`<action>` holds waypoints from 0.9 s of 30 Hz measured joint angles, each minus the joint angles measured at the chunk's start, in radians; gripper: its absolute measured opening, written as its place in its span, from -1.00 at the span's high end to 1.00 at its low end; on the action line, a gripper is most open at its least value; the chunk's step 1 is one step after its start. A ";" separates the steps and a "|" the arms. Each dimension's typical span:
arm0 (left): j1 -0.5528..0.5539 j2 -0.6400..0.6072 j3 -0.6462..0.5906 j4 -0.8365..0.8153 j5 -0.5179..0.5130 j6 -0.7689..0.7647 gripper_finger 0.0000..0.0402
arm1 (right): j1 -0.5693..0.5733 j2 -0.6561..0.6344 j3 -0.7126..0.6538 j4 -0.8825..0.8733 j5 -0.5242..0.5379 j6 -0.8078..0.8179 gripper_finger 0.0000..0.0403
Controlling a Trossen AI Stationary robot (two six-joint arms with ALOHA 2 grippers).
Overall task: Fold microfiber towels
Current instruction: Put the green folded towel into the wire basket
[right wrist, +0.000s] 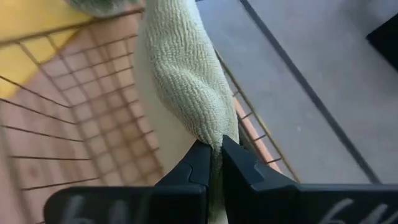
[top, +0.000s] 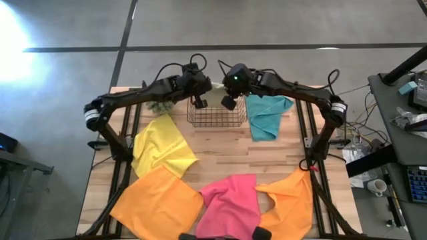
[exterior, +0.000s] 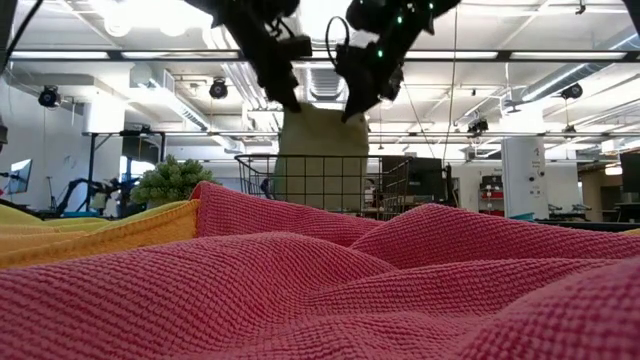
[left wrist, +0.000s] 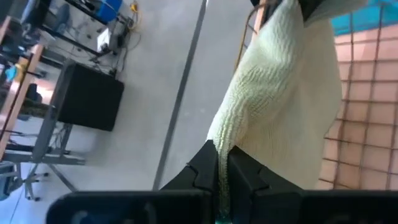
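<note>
Both grippers, left (left wrist: 221, 163) and right (right wrist: 214, 155), are clenched on the sage green towel (exterior: 320, 155), hanging above the wire basket (top: 215, 115). Keeping the corners level and taut should help a clean fold

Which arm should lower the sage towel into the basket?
Neither alone: left gripper and right gripper are each shut on the sage towel, which hangs over the basket. Probably lower both together.

Six towels (top: 164, 152), one basket (top: 215, 117)
</note>
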 joint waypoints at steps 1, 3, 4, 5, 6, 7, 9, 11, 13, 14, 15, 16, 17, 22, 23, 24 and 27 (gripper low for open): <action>0.007 0.010 0.000 0.010 0.003 0.012 0.99 | -0.007 0.000 -0.017 0.027 0.000 -0.018 0.95; 0.021 0.031 0.000 0.033 0.006 0.042 0.99 | -0.021 0.000 -0.047 0.091 0.001 -0.058 0.95; 0.030 0.041 0.000 0.050 0.008 0.052 0.99 | -0.030 0.000 -0.058 0.117 0.000 -0.077 0.95; 0.040 0.049 0.000 0.067 0.008 0.067 0.99 | -0.039 0.000 -0.064 0.132 -0.001 -0.094 0.95; 0.050 0.057 0.000 0.081 0.007 0.081 0.99 | -0.049 0.000 -0.068 0.146 -0.001 -0.113 0.95; 0.058 0.063 0.000 0.101 0.005 0.095 0.99 | -0.059 0.000 -0.071 0.162 -0.002 -0.136 0.95; 0.073 0.069 0.000 0.132 0.004 0.098 0.99 | -0.080 0.000 -0.076 0.186 -0.015 -0.179 0.95; 0.080 0.071 0.000 0.115 0.021 0.097 0.99 | -0.100 0.000 -0.087 0.179 -0.074 -0.204 0.95; 0.080 0.071 0.000 0.059 0.057 0.095 0.99 | -0.108 0.000 -0.117 0.171 -0.146 -0.218 0.95; 0.080 0.071 -0.002 0.032 0.081 0.093 0.99 | -0.109 0.000 -0.134 0.168 -0.176 -0.226 0.95; 0.079 0.072 -0.003 0.014 0.107 0.087 0.99 | -0.109 0.000 -0.150 0.163 -0.198 -0.227 0.95; 0.079 0.072 -0.006 0.005 0.130 0.071 0.99 | -0.108 0.000 -0.166 0.163 -0.223 -0.229 0.95; 0.079 0.073 -0.007 -0.003 0.158 0.052 0.99 | -0.108 0.000 -0.179 0.164 -0.246 -0.230 0.95; 0.068 0.076 -0.013 -0.063 0.237 -0.036 0.99 | -0.107 0.000 -0.220 0.160 -0.357 -0.196 0.95; 0.066 0.076 -0.014 -0.081 0.254 -0.044 0.99 | -0.107 0.000 -0.223 0.152 -0.385 -0.184 0.95; 0.065 0.076 -0.014 -0.102 0.276 -0.052 0.99 | -0.107 0.000 -0.225 0.145 -0.407 -0.178 0.95; 0.065 0.076 -0.027 -0.149 0.319 -0.072 0.99 | -0.106 0.000 -0.225 0.133 -0.465 -0.151 0.95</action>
